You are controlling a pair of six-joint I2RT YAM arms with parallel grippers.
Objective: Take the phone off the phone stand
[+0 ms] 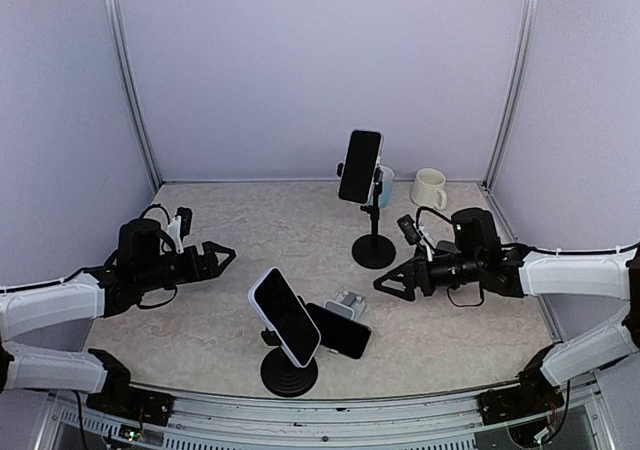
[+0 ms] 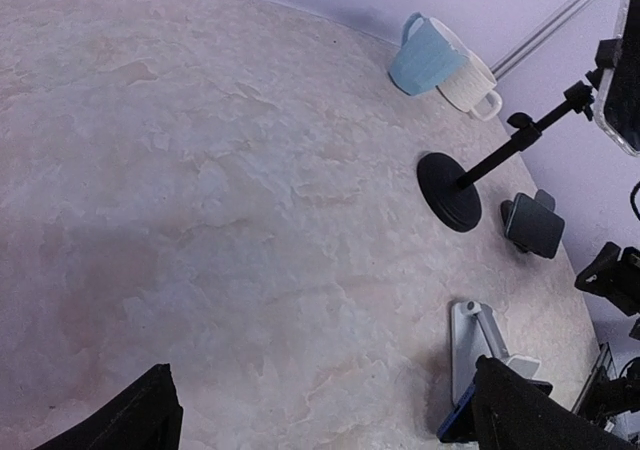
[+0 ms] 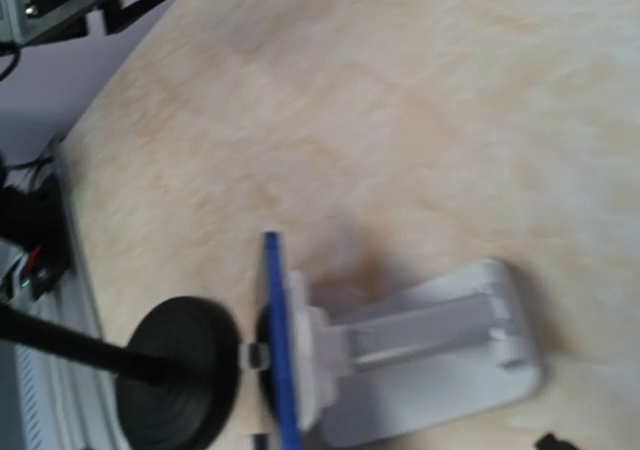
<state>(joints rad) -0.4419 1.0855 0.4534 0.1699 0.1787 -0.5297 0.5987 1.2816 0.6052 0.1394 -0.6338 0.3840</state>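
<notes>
Now, nearest you on the table (image 1: 210, 335) stands the round-based stand (image 1: 288, 374). Its white-cased phone (image 1: 285, 316) is clamped at a backward tilt, so the screen faces up.

Just beyond it to the right, the dark phone (image 1: 340, 332) leans on the white folding stand (image 1: 350, 300). In the right wrist view you see it edge-on, a blue rim resting against the stand's lip, which stops it sliding down.

Your right gripper (image 1: 388, 287) hangs well above the table near that stand and is aimed at it, with its jaws spread wide and nothing in them. So I judge this is the phone to lift, though three stands carry phones and nothing rules out the others.

Your left gripper (image 1: 224, 259) is equally spread and empty, well apart on the other side, over bare tabletop.

Farther back, the tall stand (image 1: 374, 242) holds a third phone (image 1: 360, 166) high on its pole. Behind it, a blue mug (image 1: 386, 177) and a cream mug (image 1: 429, 187) sit near the back wall.

Lift the dark phone up off the lip, not sideways.
</notes>
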